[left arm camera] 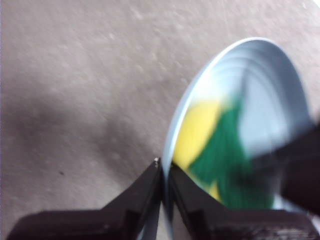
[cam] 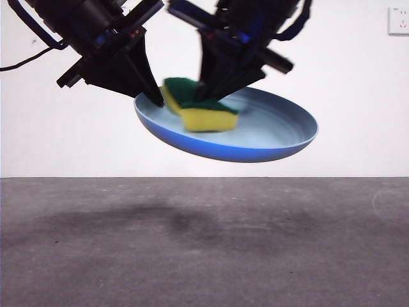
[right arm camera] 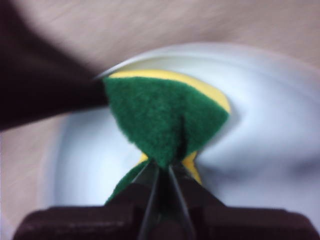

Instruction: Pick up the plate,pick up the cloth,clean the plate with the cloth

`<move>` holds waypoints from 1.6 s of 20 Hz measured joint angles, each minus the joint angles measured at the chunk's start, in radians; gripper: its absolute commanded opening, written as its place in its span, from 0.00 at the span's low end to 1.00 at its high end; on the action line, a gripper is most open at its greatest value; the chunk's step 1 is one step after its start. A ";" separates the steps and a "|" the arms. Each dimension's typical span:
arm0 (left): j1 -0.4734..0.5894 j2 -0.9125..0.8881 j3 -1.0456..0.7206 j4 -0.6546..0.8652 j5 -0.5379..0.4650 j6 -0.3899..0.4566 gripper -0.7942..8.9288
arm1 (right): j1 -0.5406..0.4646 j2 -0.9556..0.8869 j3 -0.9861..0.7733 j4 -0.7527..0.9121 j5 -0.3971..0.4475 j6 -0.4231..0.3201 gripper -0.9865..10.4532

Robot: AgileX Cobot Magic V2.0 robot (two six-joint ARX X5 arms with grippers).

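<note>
The light-blue plate hangs tilted in the air above the table. My left gripper is shut on its rim at the left edge; the left wrist view shows the jaws pinching the rim of the plate. My right gripper is shut on the cloth, a yellow sponge with a green scouring layer, and presses it onto the inside of the plate near the left gripper. In the right wrist view the cloth is squeezed between the jaws over the plate. It shows blurred in the left wrist view.
The grey table lies below the lifted plate, with the arms' shadow on it. A white wall stands behind, with a socket at the top right.
</note>
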 measured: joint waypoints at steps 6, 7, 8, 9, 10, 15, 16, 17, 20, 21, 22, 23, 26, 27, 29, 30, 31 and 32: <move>-0.002 0.001 -0.003 0.045 -0.023 -0.017 0.07 | 0.081 0.003 0.003 -0.209 0.068 -0.013 0.07; -0.002 0.001 -0.003 0.038 -0.009 -0.017 0.07 | 0.082 0.003 0.003 -0.275 0.129 -0.027 0.07; 0.003 0.001 -0.003 0.031 0.006 -0.017 0.07 | 0.082 0.003 0.003 -0.338 0.206 -0.040 0.07; 0.008 0.001 -0.003 0.022 0.027 -0.017 0.07 | 0.079 0.002 0.003 -0.387 0.291 -0.052 0.07; 0.013 0.001 -0.003 0.010 0.048 -0.018 0.07 | 0.069 0.002 0.003 -0.408 0.370 -0.062 0.07; 0.020 0.001 -0.003 -0.055 0.136 -0.034 0.07 | -0.011 -0.046 0.003 -0.304 0.578 -0.084 0.07; 0.020 0.001 -0.003 -0.061 0.143 -0.037 0.07 | -0.021 -0.053 0.003 -0.270 0.571 -0.085 0.07; 0.019 0.001 -0.003 -0.062 0.150 -0.042 0.07 | -0.034 -0.058 0.003 -0.225 0.548 -0.088 0.07; 0.011 0.001 -0.003 -0.068 0.144 -0.050 0.07 | -0.061 -0.058 0.003 -0.126 0.423 -0.089 0.07; 0.006 0.001 -0.003 -0.071 0.140 -0.052 0.07 | -0.067 -0.058 0.003 -0.096 0.359 -0.089 0.07; 0.003 0.001 -0.003 -0.071 0.133 -0.052 0.07 | -0.070 -0.058 0.003 -0.070 0.301 -0.088 0.07; 0.000 0.001 -0.003 -0.070 0.120 -0.051 0.07 | -0.073 -0.058 0.003 -0.040 0.231 -0.087 0.07; -0.018 0.000 -0.002 -0.077 -0.011 0.003 0.07 | -0.072 -0.064 0.003 0.017 0.006 -0.060 0.07; -0.025 0.000 -0.001 -0.092 -0.111 0.043 0.07 | -0.069 -0.079 0.001 0.005 -0.006 -0.046 0.07; -0.014 0.008 0.000 -0.107 -0.280 0.103 0.07 | -0.070 -0.136 -0.002 -0.031 -0.004 -0.031 0.07; 0.010 0.026 0.002 -0.105 -0.316 0.125 0.07 | -0.071 -0.174 -0.002 -0.051 0.000 -0.028 0.07; 0.038 0.057 0.002 -0.097 -0.320 0.138 0.07 | -0.072 -0.216 -0.002 -0.079 0.024 -0.026 0.07; 0.057 0.090 0.002 -0.087 -0.323 0.143 0.07 | -0.072 -0.246 -0.002 -0.106 0.051 -0.024 0.07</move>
